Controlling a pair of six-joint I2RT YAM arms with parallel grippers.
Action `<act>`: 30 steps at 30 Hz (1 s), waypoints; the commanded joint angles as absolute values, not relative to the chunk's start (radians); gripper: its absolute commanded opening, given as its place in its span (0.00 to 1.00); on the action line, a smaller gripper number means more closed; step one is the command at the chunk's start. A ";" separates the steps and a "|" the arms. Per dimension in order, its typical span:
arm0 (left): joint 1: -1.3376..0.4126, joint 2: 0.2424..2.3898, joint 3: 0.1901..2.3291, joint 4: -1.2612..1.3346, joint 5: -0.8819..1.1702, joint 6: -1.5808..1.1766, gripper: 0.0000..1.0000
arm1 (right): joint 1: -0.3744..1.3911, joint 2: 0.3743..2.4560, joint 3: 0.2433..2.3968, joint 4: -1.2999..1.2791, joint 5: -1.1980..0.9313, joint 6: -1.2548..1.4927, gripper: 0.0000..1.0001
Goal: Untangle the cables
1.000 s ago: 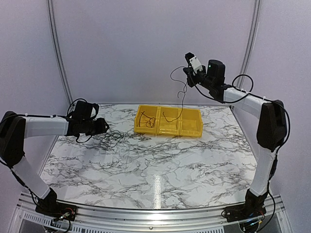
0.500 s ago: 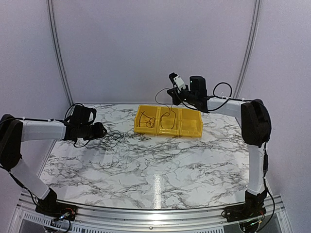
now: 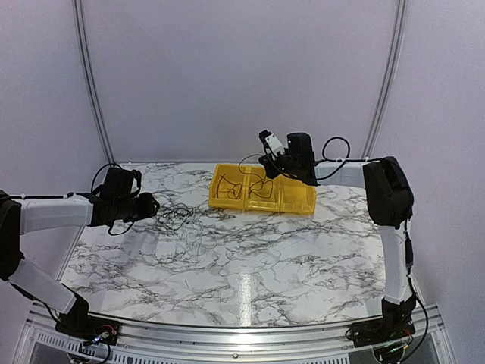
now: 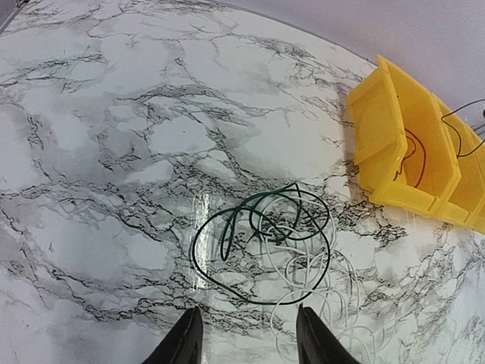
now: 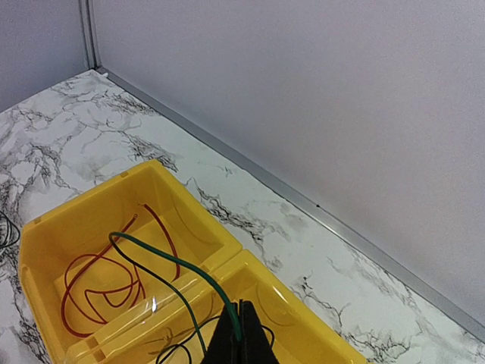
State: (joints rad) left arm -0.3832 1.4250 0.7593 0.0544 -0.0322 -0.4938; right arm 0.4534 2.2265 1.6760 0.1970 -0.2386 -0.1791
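Observation:
A loose tangle of thin cables (image 3: pixel 179 220) lies on the marble table, left of middle. In the left wrist view it is a dark green cable (image 4: pixel 258 254) looped over white ones (image 4: pixel 326 303). My left gripper (image 3: pixel 151 205) is open and empty, just left of the tangle, with its fingertips (image 4: pixel 186 343) short of it. My right gripper (image 3: pixel 267 165) is over the middle yellow bin (image 5: pixel 303 318). It is shut on a green cable (image 5: pixel 178 267) that arcs up and then down into that bin. A red cable (image 5: pixel 102 284) lies in the left bin.
A row of three joined yellow bins (image 3: pixel 298 205) stands at the back middle of the table, also showing in the left wrist view (image 4: pixel 394 144). The back wall and a metal rail (image 5: pixel 318 212) run close behind the bins.
My right arm has swung down and left from high in the air to just above the bins, lowering the hanging cable into the middle bin. My left arm has drawn back slightly to the left.

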 commanded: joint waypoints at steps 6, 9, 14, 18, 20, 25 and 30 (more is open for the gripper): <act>-0.377 1.375 0.705 0.066 -0.061 -0.533 0.45 | 0.449 2.211 1.627 0.140 -0.145 -0.139 0.00; -0.377 1.366 0.697 0.080 -0.064 -0.539 0.45 | 0.449 2.190 1.591 0.120 -0.145 -0.123 0.00; -0.377 1.355 0.676 0.102 -0.068 -0.542 0.45 | 0.452 2.134 1.502 0.132 -0.123 -0.115 0.00; -0.377 1.355 0.657 0.122 -0.061 -0.547 0.45 | 0.453 2.114 1.505 0.130 -0.100 -0.117 0.15; -0.378 1.360 0.655 0.126 -0.056 -0.545 0.45 | 0.453 2.100 1.511 0.131 -0.093 -0.119 0.30; -0.377 1.366 0.668 0.123 -0.052 -0.536 0.45 | 0.451 2.037 1.548 0.073 -0.146 -0.156 0.46; -0.377 1.381 0.693 0.106 -0.040 -0.518 0.45 | 0.449 2.056 1.736 -0.283 -0.295 -0.346 0.56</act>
State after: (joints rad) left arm -0.3832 1.3731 0.6609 0.1013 -0.0525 -0.5381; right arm 0.4534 2.0750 1.5696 -0.0029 -0.1772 -0.1841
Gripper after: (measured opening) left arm 0.453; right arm 0.535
